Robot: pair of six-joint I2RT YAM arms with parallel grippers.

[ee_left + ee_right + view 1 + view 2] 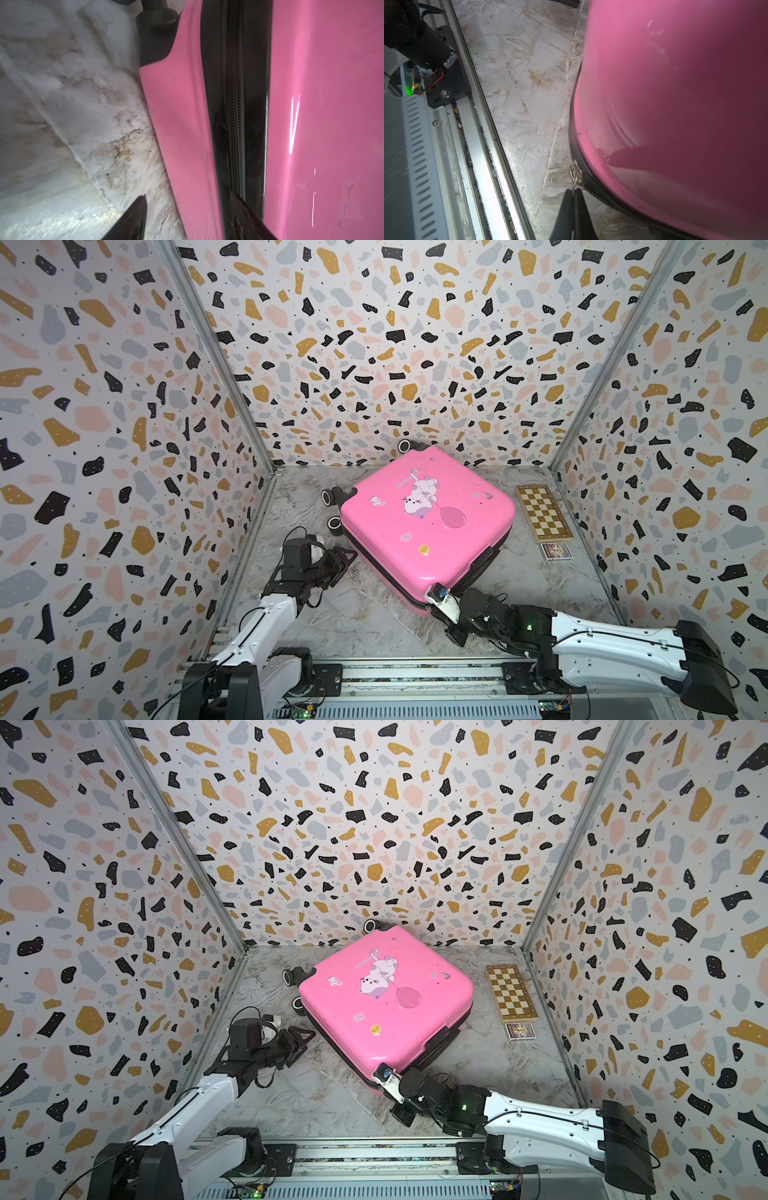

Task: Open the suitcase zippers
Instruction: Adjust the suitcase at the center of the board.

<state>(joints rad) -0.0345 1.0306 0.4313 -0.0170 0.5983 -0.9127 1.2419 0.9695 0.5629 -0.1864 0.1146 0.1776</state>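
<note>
Grippers at the suitcase seam
Right gripper pinches a zipper pull; left gripper spread at the zipper band

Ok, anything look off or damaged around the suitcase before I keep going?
Nothing serious. The suitcase lies flat but askew, turned diagonal on the table, its near corner at the right gripper, which is shut on a zipper pull. The table is scuffed and brown-stained, and the pink shell shows fine scratches. Nothing spilled.
</note>
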